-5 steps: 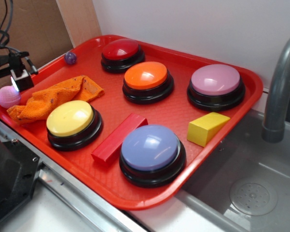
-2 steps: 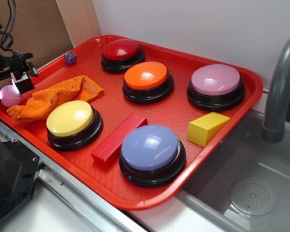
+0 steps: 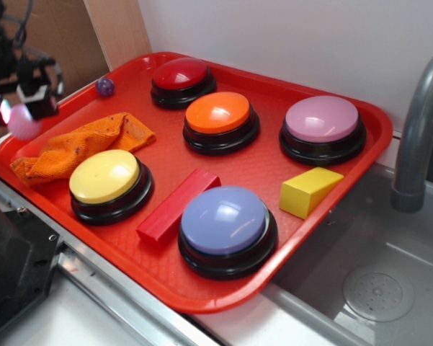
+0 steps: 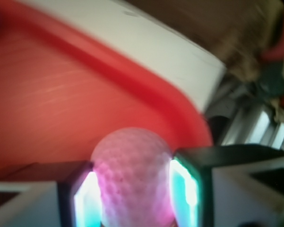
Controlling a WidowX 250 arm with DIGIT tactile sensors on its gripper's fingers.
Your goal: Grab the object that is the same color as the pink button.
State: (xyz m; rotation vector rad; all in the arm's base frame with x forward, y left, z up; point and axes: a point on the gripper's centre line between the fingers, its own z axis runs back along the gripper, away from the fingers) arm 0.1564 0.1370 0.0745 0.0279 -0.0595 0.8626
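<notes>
The gripper (image 3: pixel 20 108) clasped the small pink ball (image 3: pixel 23 122) between its two lit fingers (image 4: pixel 87 201) above the far-left edge of the red tray (image 3: pixel 223 292), just left of the orange cloth (image 3: pixel 83 148). The wrist view, blurred, showed the ball pressed on both sides. The pink button (image 3: pixel 322 119) sat at the tray's far right, well apart.

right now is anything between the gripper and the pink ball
Nothing visible. The pink ball sits directly between the gripper fingers, both lit pads pressed against its sides with no gap. In the exterior view the ball hangs in the gripper above the red tray edge.
</notes>
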